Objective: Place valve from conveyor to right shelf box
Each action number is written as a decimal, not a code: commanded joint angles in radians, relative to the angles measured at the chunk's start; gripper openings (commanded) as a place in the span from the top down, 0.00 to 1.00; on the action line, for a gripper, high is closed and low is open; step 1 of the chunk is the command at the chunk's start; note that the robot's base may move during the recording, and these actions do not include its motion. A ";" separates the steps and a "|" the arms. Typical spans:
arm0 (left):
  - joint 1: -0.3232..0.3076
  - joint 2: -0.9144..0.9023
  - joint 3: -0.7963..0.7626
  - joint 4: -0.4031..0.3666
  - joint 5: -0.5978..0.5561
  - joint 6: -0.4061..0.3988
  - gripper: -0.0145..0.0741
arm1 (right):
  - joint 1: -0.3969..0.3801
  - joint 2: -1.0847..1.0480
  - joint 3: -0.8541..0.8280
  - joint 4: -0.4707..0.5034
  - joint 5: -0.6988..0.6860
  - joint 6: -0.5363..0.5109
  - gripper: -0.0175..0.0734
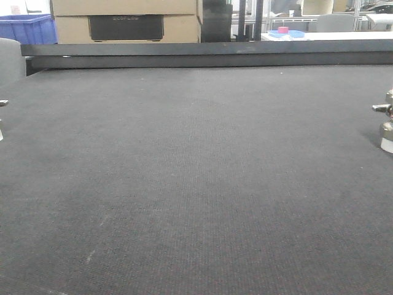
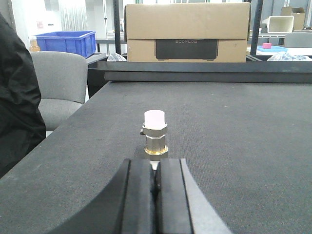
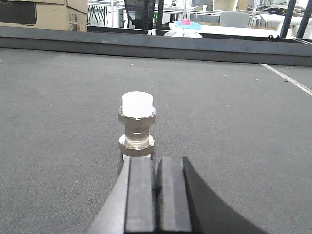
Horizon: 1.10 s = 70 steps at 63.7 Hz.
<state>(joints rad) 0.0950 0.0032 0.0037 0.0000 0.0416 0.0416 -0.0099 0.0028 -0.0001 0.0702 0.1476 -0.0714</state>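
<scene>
The conveyor (image 1: 184, 184) is a wide dark grey belt filling the front view. The valve (image 1: 387, 123), silver with a side stub and whitish base, stands at its right edge, partly cut off. In the right wrist view a silver hex fitting with a white cap (image 3: 137, 126) stands upright just ahead of my shut, empty right gripper (image 3: 156, 163). In the left wrist view a similar capped fitting (image 2: 155, 136) stands just ahead of my shut, empty left gripper (image 2: 156, 165), near the belt's left edge. Neither gripper shows in the front view.
A black rail (image 1: 202, 52) bounds the belt's far side. Behind it are a cardboard box (image 1: 123, 18) and a blue crate (image 1: 27, 27). A grey chair (image 2: 58, 83) and black cloth (image 2: 14, 97) lie left of the belt. A small metal part (image 1: 2, 103) shows at the left edge.
</scene>
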 commanded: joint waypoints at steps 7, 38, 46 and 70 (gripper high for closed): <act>-0.001 -0.003 -0.004 -0.009 -0.014 -0.006 0.96 | -0.006 -0.003 0.000 -0.006 -0.021 -0.003 0.99; -0.001 -0.003 -0.004 -0.009 -0.035 -0.006 0.96 | -0.006 -0.003 0.000 -0.006 -0.029 -0.003 0.99; -0.001 -0.003 -0.004 -0.010 -0.089 -0.006 0.96 | -0.006 -0.003 0.000 -0.006 -0.074 -0.003 0.99; -0.001 0.023 -0.169 0.022 -0.057 -0.002 0.96 | -0.006 -0.003 -0.091 -0.006 -0.227 -0.003 0.99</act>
<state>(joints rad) 0.0950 0.0057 -0.0738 -0.0075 -0.0550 0.0416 -0.0099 0.0028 -0.0263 0.0702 -0.0724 -0.0714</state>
